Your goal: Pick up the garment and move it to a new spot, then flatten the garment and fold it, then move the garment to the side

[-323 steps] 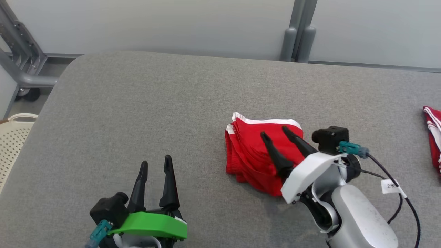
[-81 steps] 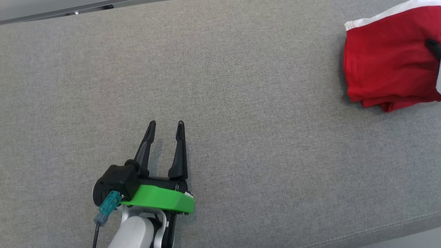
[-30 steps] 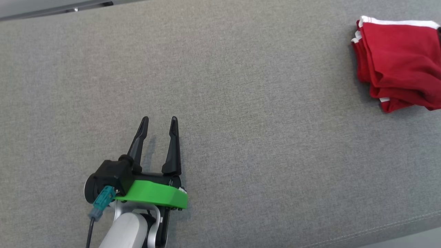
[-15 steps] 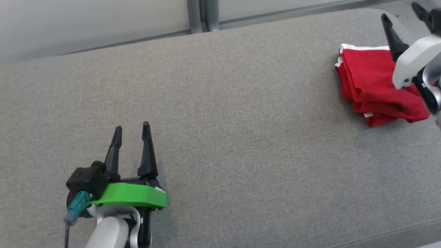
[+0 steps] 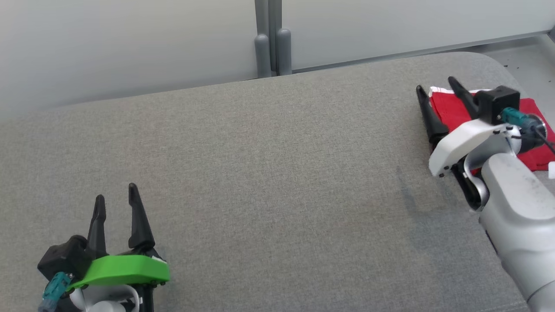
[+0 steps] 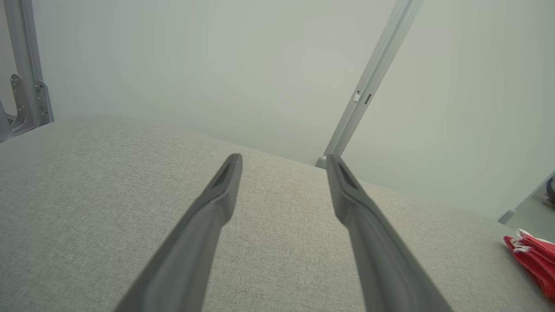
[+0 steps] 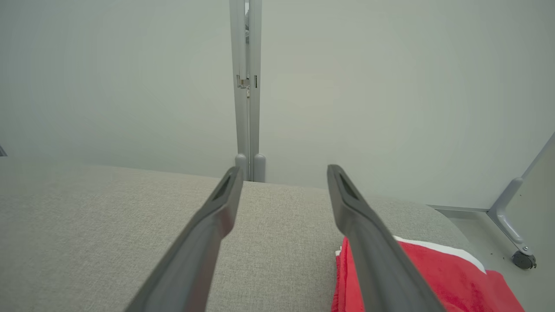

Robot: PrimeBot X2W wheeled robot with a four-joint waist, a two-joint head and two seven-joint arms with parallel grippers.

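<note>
Above the grey surface (image 5: 277,151), right tool (image 5: 435,83) gapes empty by folded garment (image 5: 453,117); left tool (image 5: 115,192) likewise.

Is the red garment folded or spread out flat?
Folded: the red garment lies as a compact stack, with layered white-trimmed edges at one side.

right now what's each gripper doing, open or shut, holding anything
Left gripper: open, empty, over the grey table.
Right gripper: open, holding nothing, at the folded red garment.

Both tools (image 5: 115,196) (image 5: 435,83) — fingers apart
</note>
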